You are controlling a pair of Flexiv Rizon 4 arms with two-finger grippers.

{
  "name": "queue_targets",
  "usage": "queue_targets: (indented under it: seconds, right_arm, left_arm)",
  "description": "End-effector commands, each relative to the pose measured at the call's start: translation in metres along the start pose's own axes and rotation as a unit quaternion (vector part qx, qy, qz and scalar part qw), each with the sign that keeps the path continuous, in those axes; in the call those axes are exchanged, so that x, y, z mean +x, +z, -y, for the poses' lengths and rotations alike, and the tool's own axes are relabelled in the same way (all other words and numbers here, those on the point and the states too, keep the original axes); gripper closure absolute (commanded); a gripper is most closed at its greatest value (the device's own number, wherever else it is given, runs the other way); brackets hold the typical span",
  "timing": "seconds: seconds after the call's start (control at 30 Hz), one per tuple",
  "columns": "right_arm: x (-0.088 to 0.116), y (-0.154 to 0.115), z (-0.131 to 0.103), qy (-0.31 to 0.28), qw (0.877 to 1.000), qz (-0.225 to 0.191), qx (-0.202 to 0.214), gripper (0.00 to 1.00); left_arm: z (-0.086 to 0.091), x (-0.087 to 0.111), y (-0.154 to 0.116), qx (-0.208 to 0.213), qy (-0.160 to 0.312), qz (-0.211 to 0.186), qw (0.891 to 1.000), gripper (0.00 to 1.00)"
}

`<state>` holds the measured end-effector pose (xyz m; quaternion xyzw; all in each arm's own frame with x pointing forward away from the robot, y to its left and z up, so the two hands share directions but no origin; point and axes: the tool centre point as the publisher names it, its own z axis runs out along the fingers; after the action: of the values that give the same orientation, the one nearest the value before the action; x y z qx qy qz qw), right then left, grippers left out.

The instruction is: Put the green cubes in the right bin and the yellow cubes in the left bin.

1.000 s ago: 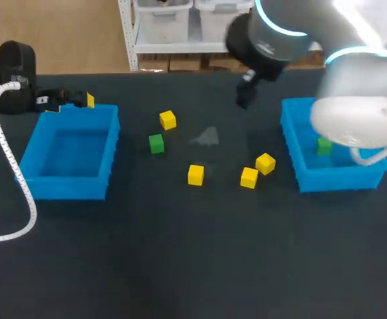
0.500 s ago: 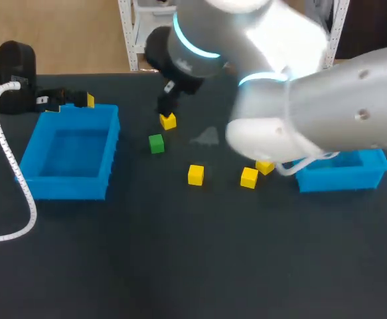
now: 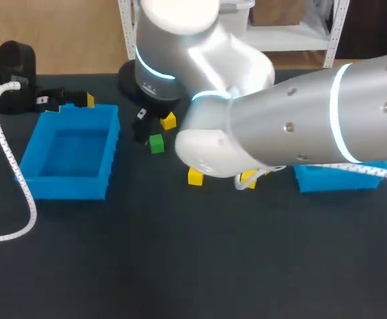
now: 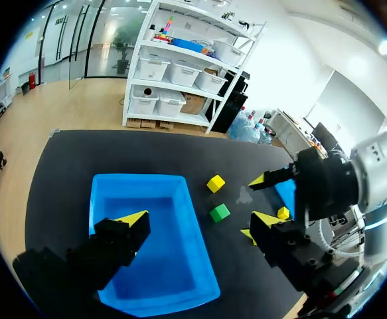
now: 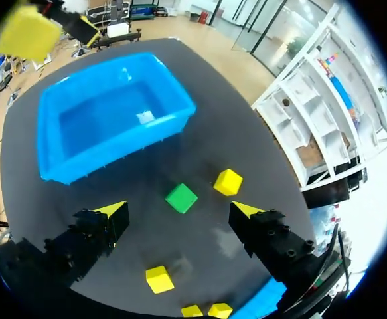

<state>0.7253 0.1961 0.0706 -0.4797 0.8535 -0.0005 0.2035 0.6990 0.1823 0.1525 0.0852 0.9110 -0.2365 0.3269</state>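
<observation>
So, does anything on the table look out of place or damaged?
Nothing stands out. The left bin sits upright and empty; the green cube and yellow cubes lie loose on the table, undamaged.

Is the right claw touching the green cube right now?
Apart. The right wrist view shows the green cube ahead of the open right claw, with bare table between it and each yellow tip.

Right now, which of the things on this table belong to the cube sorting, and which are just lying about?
Part of the job:
- green cube
- yellow cubes
- left bin
- right bin
- left tool and right tool, both open

Just lying about:
- white coiled cable along the table's left side; it isn't something to sort
</observation>
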Motion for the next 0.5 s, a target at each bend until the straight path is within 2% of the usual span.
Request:
queue_targets:
  seconds: [0.03, 0.5]
  right_arm:
    - [-0.008, 0.014, 0.0, 0.002, 1.0, -0.014, -0.011, 0.0]
    - [0.006, 0.056, -0.004, 0.023, 0.997, -0.054, -0.042, 0.0]
  left_arm:
    - [-0.003, 0.001, 0.0, 0.006, 0.001, 0.003, 1.0, 0.0]
    - [-0.003, 0.001, 0.0, 0.006, 0.001, 0.003, 1.0, 0.0]
